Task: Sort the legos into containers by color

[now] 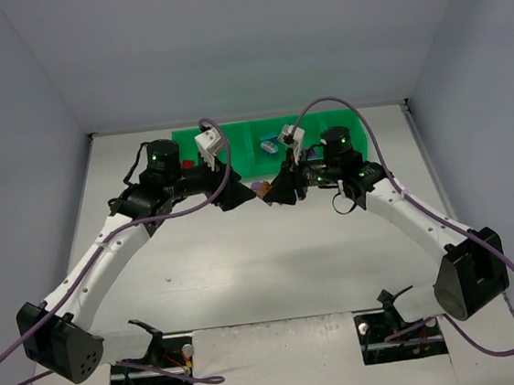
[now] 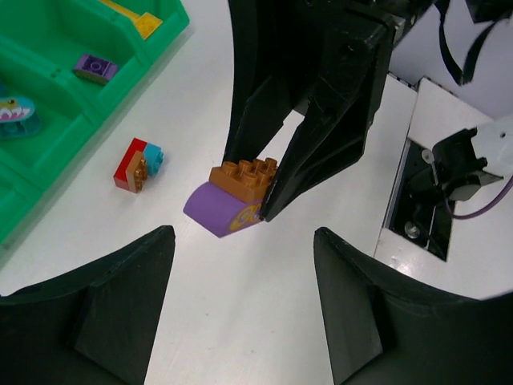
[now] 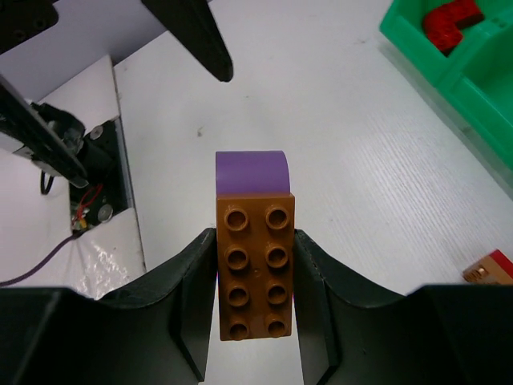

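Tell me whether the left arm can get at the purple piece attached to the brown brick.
Probably yes. The left gripper is open and faces it, nothing between. The right gripper is shut on the brown brick, and the purple piece sticks out past its fingers.

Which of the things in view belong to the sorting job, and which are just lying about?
Job: green tray; brown brick stacked on purple piece, gripped by right claw; red-brown-cyan clump on the table; open left claw.
Lying about: purple cable; cut-out by the arm bases.
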`<action>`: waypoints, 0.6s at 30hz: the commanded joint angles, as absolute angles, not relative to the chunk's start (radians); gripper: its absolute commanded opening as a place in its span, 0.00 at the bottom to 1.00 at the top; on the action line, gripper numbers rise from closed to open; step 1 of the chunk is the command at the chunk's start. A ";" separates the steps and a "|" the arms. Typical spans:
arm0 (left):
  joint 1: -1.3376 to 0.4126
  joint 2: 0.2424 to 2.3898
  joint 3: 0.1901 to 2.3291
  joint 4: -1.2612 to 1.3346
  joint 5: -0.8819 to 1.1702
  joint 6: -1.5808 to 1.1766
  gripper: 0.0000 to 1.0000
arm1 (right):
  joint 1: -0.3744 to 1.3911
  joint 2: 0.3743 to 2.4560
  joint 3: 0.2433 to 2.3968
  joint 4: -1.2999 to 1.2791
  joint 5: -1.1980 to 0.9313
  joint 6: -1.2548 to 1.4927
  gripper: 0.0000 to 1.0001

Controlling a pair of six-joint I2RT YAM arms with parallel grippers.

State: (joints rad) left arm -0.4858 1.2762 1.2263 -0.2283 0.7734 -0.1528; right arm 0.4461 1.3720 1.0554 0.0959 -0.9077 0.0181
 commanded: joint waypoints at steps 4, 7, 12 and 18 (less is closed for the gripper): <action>-0.476 1.261 1.284 -0.253 0.913 0.086 0.64 | 0.443 1.364 1.117 0.175 -1.130 -0.067 0.01; -0.469 1.296 1.328 -0.325 0.989 0.113 0.64 | 0.443 1.362 1.117 0.173 -1.150 -0.084 0.02; -0.469 1.368 1.381 -0.417 1.061 0.150 0.64 | 0.452 1.362 1.126 0.167 -1.183 -0.100 0.04; -0.469 1.399 1.400 -0.413 1.086 0.150 0.63 | 0.466 1.373 1.137 0.153 -1.187 -0.112 0.04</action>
State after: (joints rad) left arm -0.4763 1.4033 1.3373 -0.4263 1.0183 0.1104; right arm 0.4549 1.3727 1.0817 0.0990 -1.1355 -0.0868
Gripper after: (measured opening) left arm 0.630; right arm 0.347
